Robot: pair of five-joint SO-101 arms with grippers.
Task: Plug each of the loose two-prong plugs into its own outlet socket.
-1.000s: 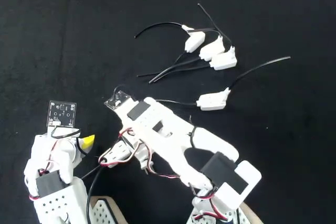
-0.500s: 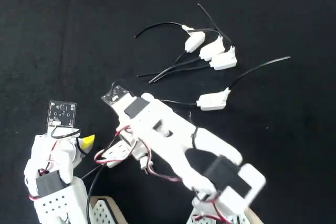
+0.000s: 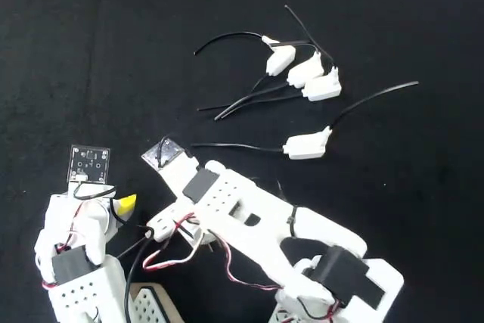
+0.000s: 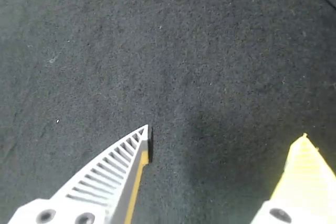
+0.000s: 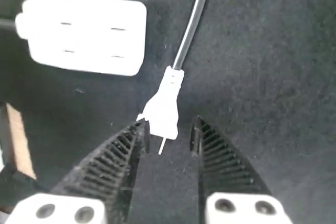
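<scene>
While open, right hand (image 5: 169, 128) astride white two-prong plug (image 5: 164, 109), outlet (image 5: 84, 35) nearby.

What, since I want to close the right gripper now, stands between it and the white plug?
Nothing visible does. The open right gripper straddles the prong end of the white plug, a fingertip on each side, over bare black table.
</scene>
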